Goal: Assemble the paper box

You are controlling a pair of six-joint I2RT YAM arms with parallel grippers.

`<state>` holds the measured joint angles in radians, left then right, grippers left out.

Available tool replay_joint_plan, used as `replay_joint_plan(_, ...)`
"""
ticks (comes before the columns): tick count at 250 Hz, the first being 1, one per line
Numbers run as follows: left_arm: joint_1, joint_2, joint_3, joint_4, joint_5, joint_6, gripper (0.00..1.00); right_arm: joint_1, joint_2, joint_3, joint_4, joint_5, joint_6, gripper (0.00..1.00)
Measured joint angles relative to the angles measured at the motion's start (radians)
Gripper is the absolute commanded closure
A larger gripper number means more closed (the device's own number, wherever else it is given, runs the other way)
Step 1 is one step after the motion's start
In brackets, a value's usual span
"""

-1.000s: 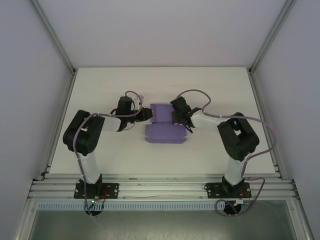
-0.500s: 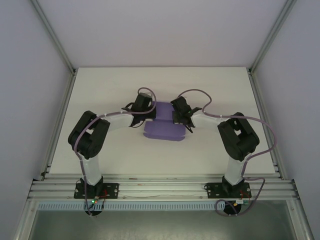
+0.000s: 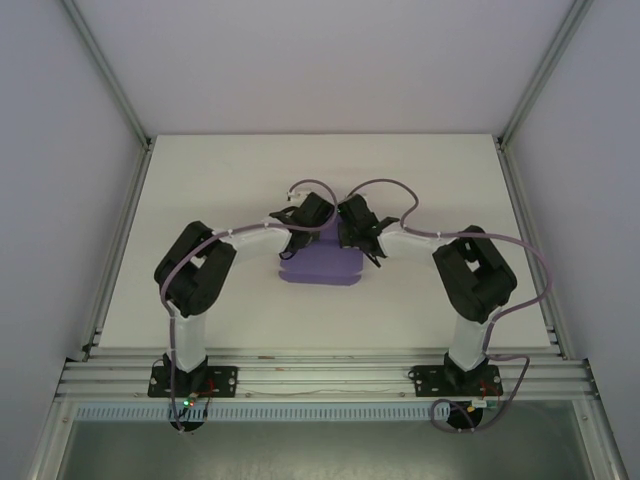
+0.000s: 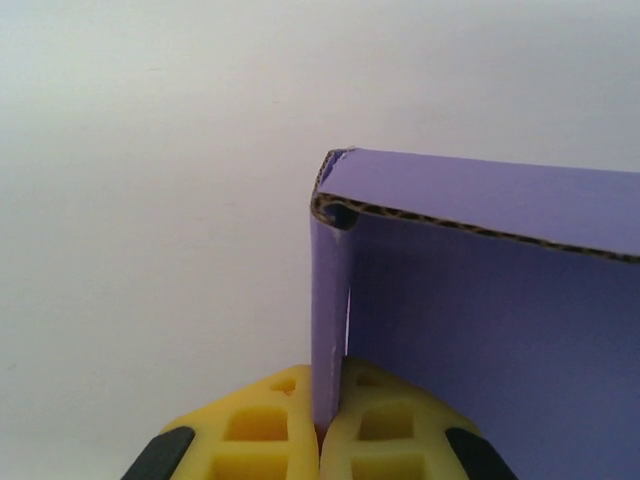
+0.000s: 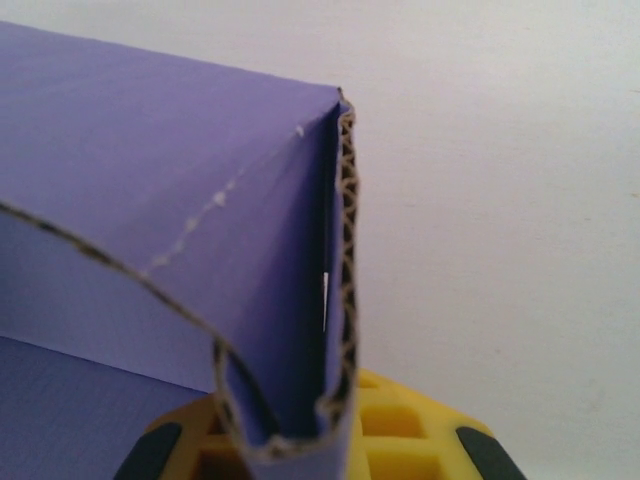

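The purple paper box [image 3: 322, 262] lies mid-table, a partly folded corrugated sheet with its far walls standing. My left gripper [image 3: 312, 222] sits at the box's far left corner, and its yellow fingers [image 4: 262, 435] are shut on an upright side wall of the paper box [image 4: 480, 300]. My right gripper [image 3: 350, 226] is at the far right corner, facing the left one. There its yellow fingers [image 5: 400, 430] pinch a folded-over flap of the paper box [image 5: 170, 180], whose raw corrugated edge shows.
The white table [image 3: 200, 180] is bounded by aluminium frame posts [image 3: 110, 95] left and right and a rail at the near edge. Both arms' cables [image 3: 385, 186] loop above the box.
My left arm has swung right from beside the box to its far left corner, and its jaws have shut on the side wall. The right gripper has stayed shut on its flap.
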<state>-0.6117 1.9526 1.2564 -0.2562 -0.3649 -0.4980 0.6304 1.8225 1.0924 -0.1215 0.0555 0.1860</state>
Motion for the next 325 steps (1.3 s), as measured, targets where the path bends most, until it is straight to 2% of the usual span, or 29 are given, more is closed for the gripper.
replay_joint_plan(24, -0.004, 0.017, 0.025, -0.033, -0.035, -0.006, 1.0, -0.006, 0.0, 0.0, 0.016, -0.023, 0.0, 1.0)
replay_joint_plan(47, -0.007, 0.017, 0.026, -0.034, -0.036, -0.006, 0.95, -0.006, 0.0, 0.0, 0.017, -0.027, 0.0, 1.0)
replay_joint_plan(82, -0.006, 0.015, 0.023, -0.025, -0.009, 0.007, 0.8, -0.008, 0.0, -0.01, 0.025, -0.028, 0.0, 1.0)
replay_joint_plan(109, 0.013, -0.005, -0.045, 0.033, 0.096, 0.039, 0.69, -0.007, -0.001, -0.028, 0.026, -0.019, -0.006, 1.0)
replay_joint_plan(127, 0.035, -0.041, -0.086, 0.079, 0.166, 0.053, 0.66, -0.007, -0.002, -0.029, 0.023, -0.018, -0.008, 1.0)
replay_joint_plan(153, 0.07, -0.1, -0.138, 0.104, 0.284, 0.06, 0.56, -0.01, -0.002, -0.029, 0.022, -0.018, -0.012, 1.0)
replay_joint_plan(184, 0.08, -0.156, -0.175, 0.116, 0.395, 0.064, 0.36, -0.01, -0.002, -0.029, 0.02, -0.018, -0.024, 1.0)
replay_joint_plan(209, 0.082, -0.212, -0.201, 0.135, 0.472, 0.07, 0.15, -0.01, -0.003, -0.028, 0.017, -0.019, -0.031, 1.0)
replay_joint_plan(223, 0.085, -0.246, -0.22, 0.156, 0.519, 0.072, 0.11, -0.01, -0.006, -0.028, 0.009, -0.023, -0.031, 1.0)
replay_joint_plan(271, 0.124, -0.341, -0.267, 0.179, 0.567, 0.068, 0.1, -0.01, -0.008, -0.013, -0.036, -0.028, -0.031, 1.0)
replay_joint_plan(288, 0.14, -0.355, -0.283, 0.18, 0.567, 0.06, 0.15, -0.01, -0.008, -0.009, -0.048, -0.031, -0.03, 1.0)
replay_joint_plan(303, 0.153, -0.359, -0.304, 0.18, 0.568, 0.054, 0.24, -0.01, -0.008, -0.004, -0.062, -0.031, -0.031, 1.0)
replay_joint_plan(325, 0.169, -0.359, -0.339, 0.18, 0.578, 0.05, 0.31, -0.01, -0.008, 0.0, -0.075, -0.032, -0.03, 1.0)
